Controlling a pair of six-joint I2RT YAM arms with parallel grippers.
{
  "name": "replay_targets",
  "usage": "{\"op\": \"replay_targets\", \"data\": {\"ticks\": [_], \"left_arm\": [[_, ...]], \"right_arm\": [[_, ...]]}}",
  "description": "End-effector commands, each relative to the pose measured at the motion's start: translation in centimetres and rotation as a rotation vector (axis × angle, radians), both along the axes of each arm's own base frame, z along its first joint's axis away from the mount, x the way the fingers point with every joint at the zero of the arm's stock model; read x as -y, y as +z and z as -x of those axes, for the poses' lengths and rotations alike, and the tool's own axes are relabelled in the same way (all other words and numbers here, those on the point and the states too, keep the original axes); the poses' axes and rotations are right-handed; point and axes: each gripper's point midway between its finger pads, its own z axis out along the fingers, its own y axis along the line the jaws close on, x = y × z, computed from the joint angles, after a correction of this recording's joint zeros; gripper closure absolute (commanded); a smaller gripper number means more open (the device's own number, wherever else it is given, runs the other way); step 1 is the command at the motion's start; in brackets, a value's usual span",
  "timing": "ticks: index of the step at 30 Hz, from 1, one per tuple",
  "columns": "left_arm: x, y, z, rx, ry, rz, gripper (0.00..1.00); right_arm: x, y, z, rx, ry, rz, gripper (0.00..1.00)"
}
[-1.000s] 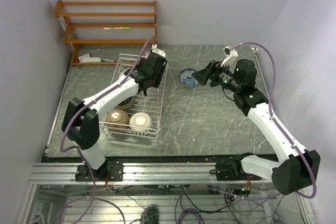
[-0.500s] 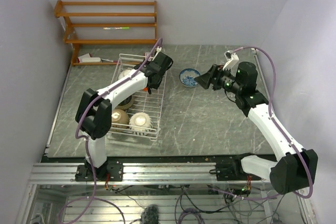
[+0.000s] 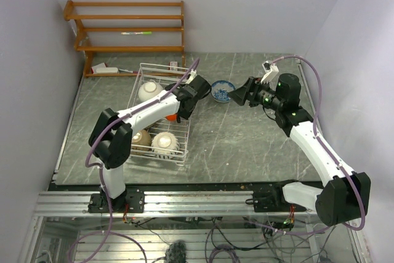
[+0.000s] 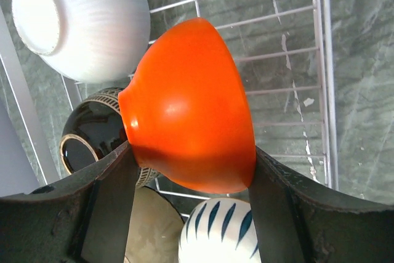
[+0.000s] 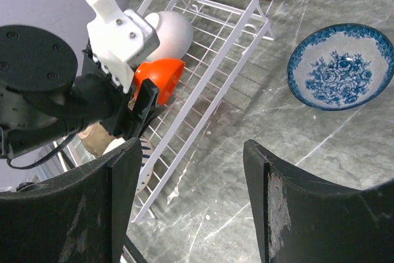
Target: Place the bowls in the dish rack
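Nearest me in the rack [image 3: 161,65] sit a tan bowl [image 3: 139,139] and a striped bowl [image 3: 164,143], both upside down, side by side at the near end. Next up, a black bowl [image 4: 92,137] is mostly under my left arm, tipped on its side. Left gripper [image 4: 194,149] is over the rack's right half, about mid-length. Its fingers are spread wide and clamped on both sides of the orange bowl [image 4: 184,97], which is turned with its foot away from the wrist camera. I can't tell if that bowl touches the wires. A white bowl [image 4: 80,23] is upside down at the far end, just beyond the orange one.

On the tabletop [image 3: 246,146] right of the rack, the blue bowl [image 5: 340,66] is upright and apart from the wires. Right gripper [image 5: 192,152] hangs just right of it with the fingers wide and nothing between them, not touching the bowl. A wooden shelf [image 3: 129,29] stands against the far wall.
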Motion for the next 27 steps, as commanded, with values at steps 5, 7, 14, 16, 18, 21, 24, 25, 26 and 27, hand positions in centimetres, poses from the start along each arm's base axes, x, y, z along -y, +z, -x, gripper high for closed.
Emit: {"op": "replay_targets", "data": {"ticks": [5,7,14,16,18,21,24,25,26,27], "left_arm": [[0.9,-1.4,4.0,-0.078,-0.003,0.016,0.74],[1.0,-1.9,4.4,-0.091,-0.007,0.021,0.72],[1.3,-3.2,4.7,-0.101,-0.017,0.049,0.58],[1.7,-3.4,4.8,-0.109,-0.027,0.071,0.52],[2.3,-3.4,4.8,-0.111,-0.041,0.095,0.41],[2.9,-3.2,4.7,-0.108,-0.057,0.127,0.33],[3.3,-2.9,4.6,-0.104,-0.066,0.148,0.25],[3.4,-2.8,4.6,-0.104,-0.072,0.154,0.21],[3.5,-2.7,4.6,-0.102,-0.072,0.16,0.15],[3.5,-2.6,4.6,-0.101,-0.074,0.162,0.09]], "right_arm": [[0.3,0.2,0.2,0.016,-0.003,-0.005,0.34],[0.3,0.2,0.2,0.015,-0.003,-0.006,0.34],[0.4,0.4,0.3,0.019,-0.003,-0.004,0.33],[0.5,0.6,0.4,0.022,-0.005,-0.002,0.33],[0.5,0.7,0.4,0.025,-0.007,0.0,0.33],[0.7,0.9,0.3,0.029,-0.012,0.006,0.33],[0.7,1.0,0.3,0.032,-0.013,0.007,0.32],[0.7,1.0,0.3,0.032,-0.014,0.006,0.32],[0.7,0.9,0.3,0.031,-0.014,0.006,0.32],[0.7,0.9,0.2,0.032,-0.014,0.006,0.32]]}}
